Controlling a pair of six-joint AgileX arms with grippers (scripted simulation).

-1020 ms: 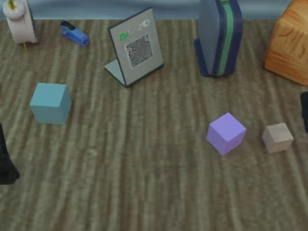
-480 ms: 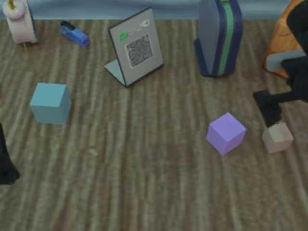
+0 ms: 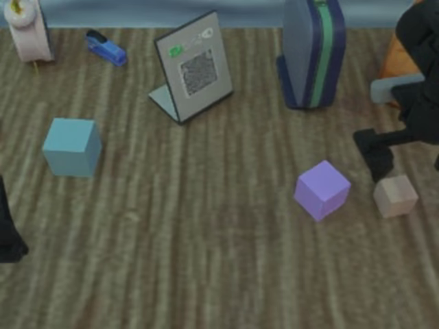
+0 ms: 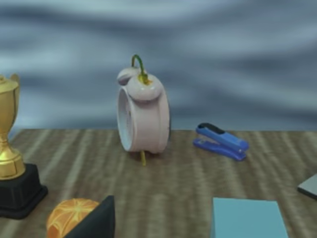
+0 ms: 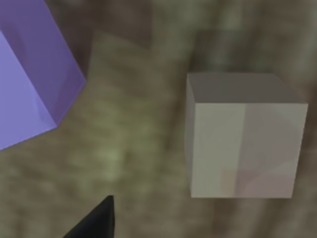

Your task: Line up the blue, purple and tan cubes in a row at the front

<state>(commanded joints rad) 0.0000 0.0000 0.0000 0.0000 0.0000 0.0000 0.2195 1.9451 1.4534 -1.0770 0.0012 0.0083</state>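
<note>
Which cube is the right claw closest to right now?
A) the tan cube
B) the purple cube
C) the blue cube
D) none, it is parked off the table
A: the right claw hangs just behind the tan cube, the purple cube off to its side.

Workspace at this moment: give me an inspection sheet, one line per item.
Surface: brown streaked table.
Job's things: blue cube at left; purple cube and tan cube at right, apart, not in a row.
Clutter: alarm clock, stapler, QR sign, upright case, orange block, trophy.
Grippers: right gripper above the tan cube; left gripper parked at left edge.
Cables: nothing seen.
Surroundings: blurred blue-grey backdrop.
</note>
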